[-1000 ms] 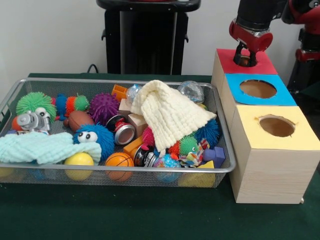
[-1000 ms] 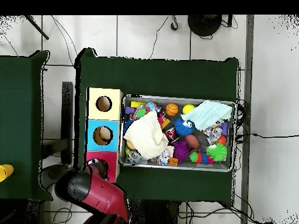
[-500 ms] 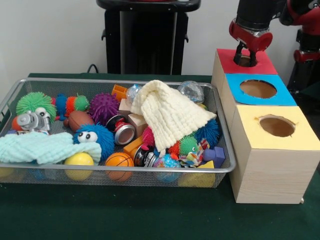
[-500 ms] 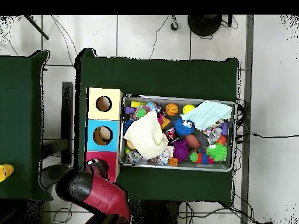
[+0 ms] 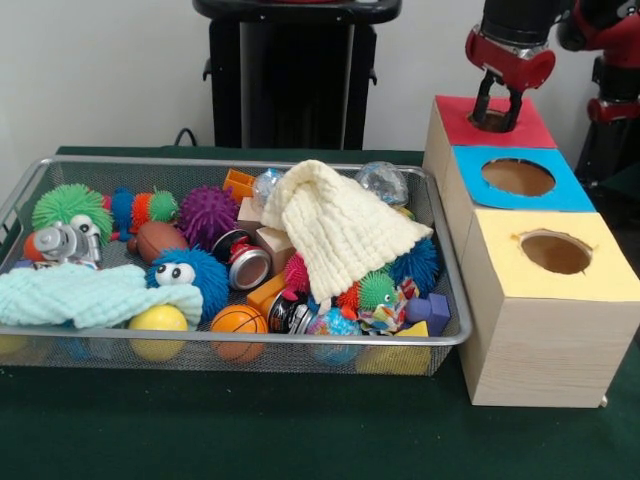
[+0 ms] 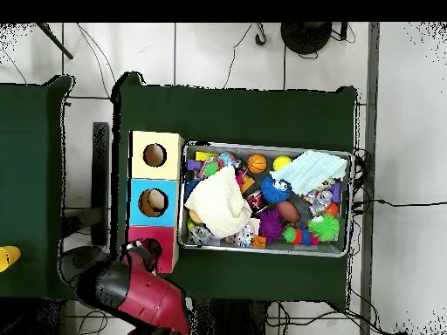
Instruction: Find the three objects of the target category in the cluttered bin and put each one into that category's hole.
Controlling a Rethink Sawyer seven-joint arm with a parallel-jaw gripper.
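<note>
My gripper (image 5: 497, 118) hangs with its fingertips in the hole in the red top (image 5: 530, 132) of the wooden box, at the far end of the row. Its fingers are open and nothing shows between them. In the overhead view the gripper (image 6: 145, 253) sits over the red section (image 6: 166, 255). The wire bin (image 5: 250, 161) holds mixed toys: a basketball (image 5: 238, 321), a football (image 5: 157, 240), a yellow ball (image 5: 158, 320), a can (image 5: 248, 266), spiky balls such as the purple one (image 5: 207, 213), and a blue fuzzy toy with eyes (image 5: 190, 278).
A cream knitted cloth (image 5: 335, 228) covers the bin's middle, and a pale green cloth (image 5: 90, 294) lies at its front left. The blue hole (image 5: 516, 177) and the yellow hole (image 5: 554, 252) lie nearer the camera. A dark stand (image 5: 295, 75) rises behind the bin.
The gripper has lifted a little in the red hole and shifted slightly right. In the overhead view the arm has barely moved. The bin's contents have not moved.
</note>
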